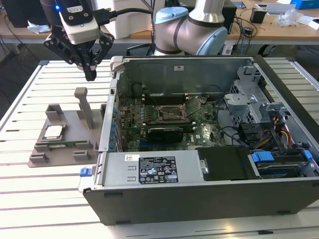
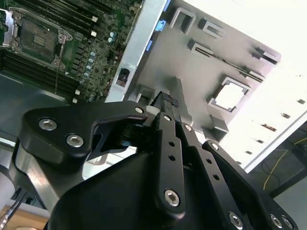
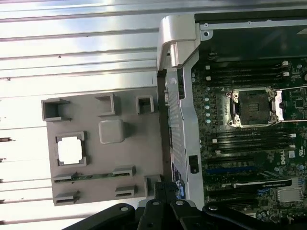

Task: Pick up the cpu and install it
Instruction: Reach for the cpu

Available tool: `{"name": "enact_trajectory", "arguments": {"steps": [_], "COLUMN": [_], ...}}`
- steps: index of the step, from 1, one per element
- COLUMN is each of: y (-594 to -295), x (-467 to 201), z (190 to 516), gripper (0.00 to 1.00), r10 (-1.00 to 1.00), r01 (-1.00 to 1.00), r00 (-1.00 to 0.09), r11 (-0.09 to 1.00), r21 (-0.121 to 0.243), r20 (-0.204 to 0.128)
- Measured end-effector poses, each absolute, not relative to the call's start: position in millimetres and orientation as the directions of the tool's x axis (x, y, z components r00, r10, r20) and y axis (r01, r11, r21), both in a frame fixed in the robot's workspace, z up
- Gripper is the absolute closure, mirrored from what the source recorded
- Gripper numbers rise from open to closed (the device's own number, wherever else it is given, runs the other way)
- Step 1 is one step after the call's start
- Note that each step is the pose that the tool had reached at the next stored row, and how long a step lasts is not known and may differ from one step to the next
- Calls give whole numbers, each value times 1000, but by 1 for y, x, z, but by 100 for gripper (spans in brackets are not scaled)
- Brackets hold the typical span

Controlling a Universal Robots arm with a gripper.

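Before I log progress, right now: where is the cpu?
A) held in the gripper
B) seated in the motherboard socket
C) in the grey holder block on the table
C: the cpu lies in a recess of the grey holder block; the gripper holds nothing.

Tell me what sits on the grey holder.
The cpu lies flat in a square recess of the holder, near an upright post. A thin green strip sits in a slot. The cpu hides the recess floor beneath it.
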State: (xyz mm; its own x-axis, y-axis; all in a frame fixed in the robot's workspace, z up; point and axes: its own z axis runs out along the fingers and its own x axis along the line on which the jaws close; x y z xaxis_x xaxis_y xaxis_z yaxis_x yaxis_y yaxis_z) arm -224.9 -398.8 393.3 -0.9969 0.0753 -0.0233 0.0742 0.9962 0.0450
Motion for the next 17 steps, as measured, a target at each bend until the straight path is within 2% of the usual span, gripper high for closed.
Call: {"name": "enact_trajectory", "arguments": {"steps": [17], "y": [-399], "x": [-250], "z": [393], "gripper": [89], "r10": [75], "r01": [74], "r00": [-997], "r11": [996], "r21": [45], "r20": [-23]}}
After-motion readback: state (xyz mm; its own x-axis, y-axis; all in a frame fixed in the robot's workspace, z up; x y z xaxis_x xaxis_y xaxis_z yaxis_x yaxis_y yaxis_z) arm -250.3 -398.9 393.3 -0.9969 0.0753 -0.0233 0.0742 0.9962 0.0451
